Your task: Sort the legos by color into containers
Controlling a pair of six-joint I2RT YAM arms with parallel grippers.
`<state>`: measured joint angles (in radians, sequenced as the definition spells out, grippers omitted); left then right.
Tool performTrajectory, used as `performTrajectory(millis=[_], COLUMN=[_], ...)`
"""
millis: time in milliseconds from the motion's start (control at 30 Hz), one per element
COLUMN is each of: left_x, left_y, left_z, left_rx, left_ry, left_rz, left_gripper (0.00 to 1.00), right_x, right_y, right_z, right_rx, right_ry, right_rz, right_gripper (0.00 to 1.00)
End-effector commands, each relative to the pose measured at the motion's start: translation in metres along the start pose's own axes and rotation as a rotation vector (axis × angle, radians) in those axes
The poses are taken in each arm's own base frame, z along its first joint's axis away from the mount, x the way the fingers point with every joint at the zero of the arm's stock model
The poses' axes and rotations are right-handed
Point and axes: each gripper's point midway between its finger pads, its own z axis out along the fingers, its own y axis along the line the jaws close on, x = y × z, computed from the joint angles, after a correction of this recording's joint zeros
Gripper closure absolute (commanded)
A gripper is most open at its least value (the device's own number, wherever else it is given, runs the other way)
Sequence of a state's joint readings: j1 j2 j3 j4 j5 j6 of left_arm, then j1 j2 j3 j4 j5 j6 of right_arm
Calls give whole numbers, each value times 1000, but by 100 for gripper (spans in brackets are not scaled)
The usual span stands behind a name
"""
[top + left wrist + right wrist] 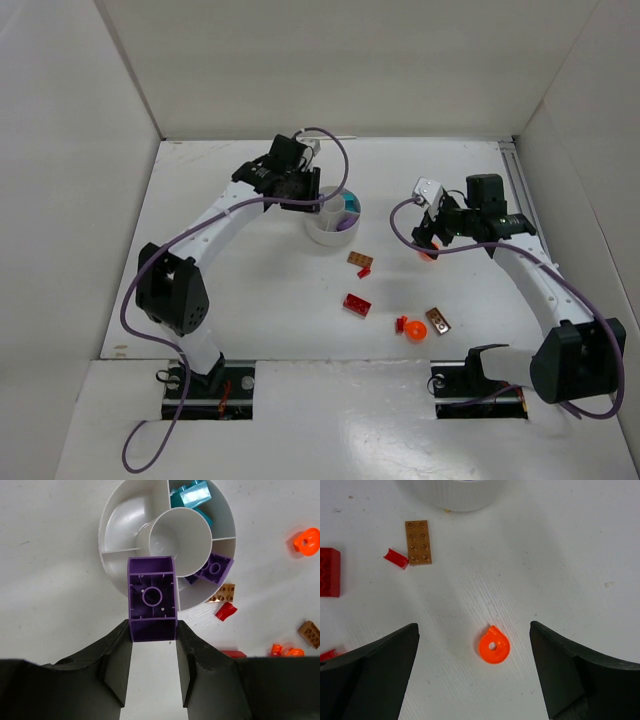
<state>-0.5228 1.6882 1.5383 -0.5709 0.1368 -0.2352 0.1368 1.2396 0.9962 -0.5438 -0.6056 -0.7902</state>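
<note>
White tabletop (250,300), boxed by plain white walls (330,70), is carrying the white dish (107,530). The left gripper (152,632) is clamping a purple brick (152,600) over its rim, while the right gripper (474,627) is hanging spread wide above an orange rounded piece (494,645).

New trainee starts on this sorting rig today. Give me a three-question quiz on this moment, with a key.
1. True or false: the left gripper is shut on a purple brick over the edge of the dish.
2. Which piece lies on the table between the fingers of the open right gripper in the right wrist view? A) red brick B) orange rounded piece C) teal brick
3. Name the two colours already sorted into the dish's compartments.
Key: 1 true; 2 B; 3 teal legos and a purple lego.
</note>
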Motion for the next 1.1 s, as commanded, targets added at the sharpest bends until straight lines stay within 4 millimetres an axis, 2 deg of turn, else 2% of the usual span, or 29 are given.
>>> performTrajectory(millis=[0, 67, 167, 200, 233, 267, 333, 467, 500, 567, 633, 700, 733, 767, 900, 933, 967, 1000, 1067], left_x=[-2, 12, 20, 18, 14, 21, 17, 13, 16, 10, 16, 8, 10, 3, 0, 4, 5, 5, 8], left_y=[-7, -16, -26, -34, -33, -36, -44, -44, -41, -36, -32, -32, -31, -30, -25, -24, -21, -20, -17], left_z=[-7, -5, 1, 0, 2, 6, 6, 14, 23, 25, 35, 35, 38, 31, 27, 29, 28, 30, 31], left_rx=[39, 40, 58, 68, 58, 50, 39, -1, -20, -72, -117, -166, -171, -194, -270, -278, -292, -306, -334], left_ry=[2, 24, 38, 39, 33, 65, 56, 78, 100, 107, 143, 138, 146, 129, 125, 140, 144, 147, 165], left_rz=[37, 89, 148, 160, 160, 171, 191, 189, 179, 157, 160, 142, 130, 117, 65, 56, 59, 46, 30], left_gripper=[100, 100, 100, 100, 100, 100, 100, 100, 100, 100, 100, 100, 100, 100, 100, 100, 94, 93, 93], right_x=[-12, -10, -6, -6, -7, -7, -7, -6, -8, -8, -8, -8, -5, -5, -5, -5, -5, -5, -5], right_y=[-12, -12, -11, -11, -10, -10, -10, -11, -11, -11, -11, -11, -9, -9, -11, -11, -11, -11, -11], right_z=[-6, -4, 2, 2, 2, 2, 2, 2, 0, 0, 0, 0, 1, 1, -2, -2, -2, -2, -2], right_rx=[29, 23, 2, 2, -4, -4, -4, 2, 8, 8, 8, 8, 2, 2, 21, 21, 21, 21, 21], right_ry=[-17, -12, -6, -6, -12, -12, -12, -6, -11, -11, -11, -11, -6, -6, 2, 2, 2, 2, 2], right_rz=[-28, -22, -9, -9, -18, -19, -19, -19, -24, -24, -24, -24, -19, -19, -24, -24, -24, -15, -15], right_gripper=[4, 4, 4, 4, 4, 4, 4, 4, 4, 4, 4, 4, 4, 4, 4, 4, 4, 4, 4])
